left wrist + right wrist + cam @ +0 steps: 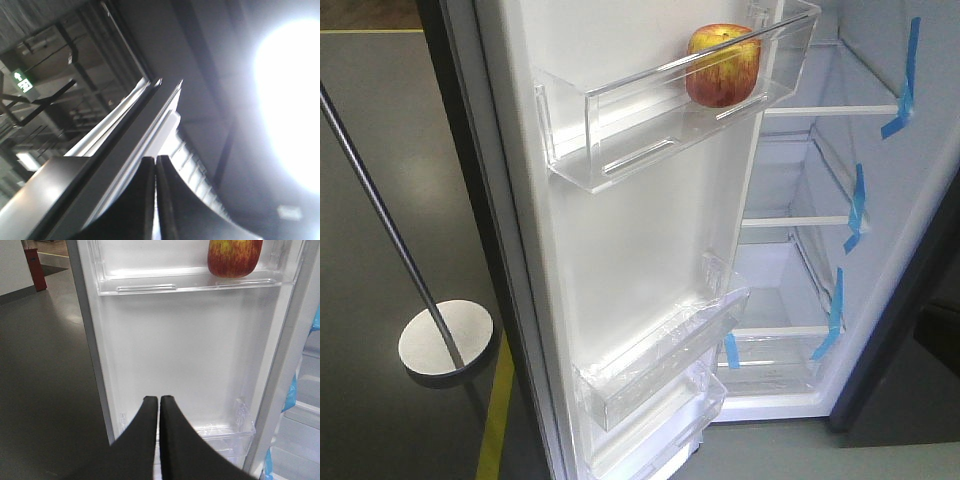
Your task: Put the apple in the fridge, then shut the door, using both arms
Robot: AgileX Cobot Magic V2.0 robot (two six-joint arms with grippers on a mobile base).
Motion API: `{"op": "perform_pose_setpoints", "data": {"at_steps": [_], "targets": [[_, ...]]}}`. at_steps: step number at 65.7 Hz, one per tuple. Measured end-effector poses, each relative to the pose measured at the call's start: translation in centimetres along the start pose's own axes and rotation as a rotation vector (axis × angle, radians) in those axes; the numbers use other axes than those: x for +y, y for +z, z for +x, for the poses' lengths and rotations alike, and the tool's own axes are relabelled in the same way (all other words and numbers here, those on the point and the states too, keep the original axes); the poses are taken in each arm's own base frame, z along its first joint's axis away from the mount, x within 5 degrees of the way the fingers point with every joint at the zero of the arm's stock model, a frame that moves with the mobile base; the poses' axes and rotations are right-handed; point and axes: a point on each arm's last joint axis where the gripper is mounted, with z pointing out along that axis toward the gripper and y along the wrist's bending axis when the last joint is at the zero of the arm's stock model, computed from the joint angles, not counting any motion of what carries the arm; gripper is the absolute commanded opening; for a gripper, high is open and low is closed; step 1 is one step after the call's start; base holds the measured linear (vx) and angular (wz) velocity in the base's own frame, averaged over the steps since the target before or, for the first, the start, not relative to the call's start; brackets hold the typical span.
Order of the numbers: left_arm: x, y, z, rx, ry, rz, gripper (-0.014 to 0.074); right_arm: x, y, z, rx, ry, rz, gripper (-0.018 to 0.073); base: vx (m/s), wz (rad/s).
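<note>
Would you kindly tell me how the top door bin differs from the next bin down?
The top door bin holds the apple; the next bin down holds nothing visible. The top door bin looks smooth; the next bin down looks wrapped in crinkled film. Both are clear plastic, mounted on the white inside of the door.

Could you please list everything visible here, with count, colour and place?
door: one, white inside, open.
door bins: three, clear, one high, two low.
apple: one, red-yellow, in the high bin.
fridge: one, white inside, right of door.
tape strips: four, blue, on shelf edges.
pole stand: one, silver, floor left of door.
floor line: one, yellow, beside stand.
left gripper: one, black, shut, by door edge.
right gripper: one, black, shut, facing door's inside.
</note>
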Motion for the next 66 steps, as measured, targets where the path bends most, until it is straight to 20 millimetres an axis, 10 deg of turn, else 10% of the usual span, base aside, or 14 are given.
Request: {"op": "perform_pose_setpoints", "data": {"at_steps": [22,43,66], "targets": [[8.7,9.9,2.9,0.167,-0.003,-0.217,0.0003,0.1,0.0,0.1,0.008,0.000,-0.007,-0.0004,0.00,0.00],[17.4,13.9,8.0,0.389,-0.175,-0.281,0.0062,0.1,0.0,0.1,0.011,0.001,-0.010,-0.0003,0.00,0.00],[23.7,16.7,11.5,0.499,-0.349,-0.254,0.0342,0.3,0.0,0.3,0.033,0.005,-0.032,-0.0003,0.00,0.00]]}}
